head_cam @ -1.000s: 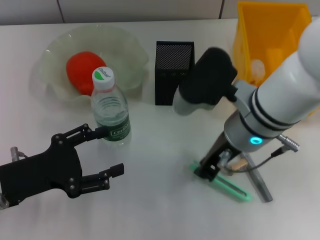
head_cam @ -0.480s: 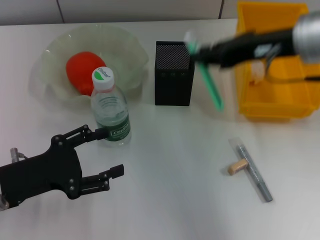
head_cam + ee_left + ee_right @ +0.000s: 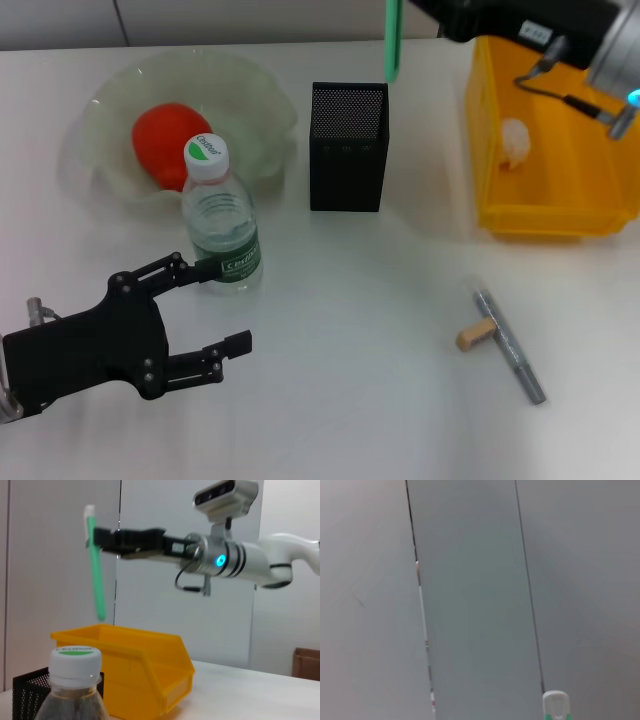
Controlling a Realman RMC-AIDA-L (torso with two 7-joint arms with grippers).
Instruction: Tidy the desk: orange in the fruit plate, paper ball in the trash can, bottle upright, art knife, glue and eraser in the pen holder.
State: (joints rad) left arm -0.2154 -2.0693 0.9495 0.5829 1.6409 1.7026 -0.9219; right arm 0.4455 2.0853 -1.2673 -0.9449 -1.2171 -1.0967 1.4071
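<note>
The right hand (image 3: 102, 537), clamped on the top of a slim green plastic art knife (image 3: 393, 40), holds it hanging upright above the black mesh pen holder (image 3: 347, 146) at twelve o'clock on the white tabletop (image 3: 350, 350). The left hand (image 3: 195, 315), fingers apart, rests at eight o'clock beside the upright clear plastic bottle (image 3: 221, 220). A grey glue stick (image 3: 510, 345) and tan eraser (image 3: 476, 334) lie touching at four o'clock.
</note>
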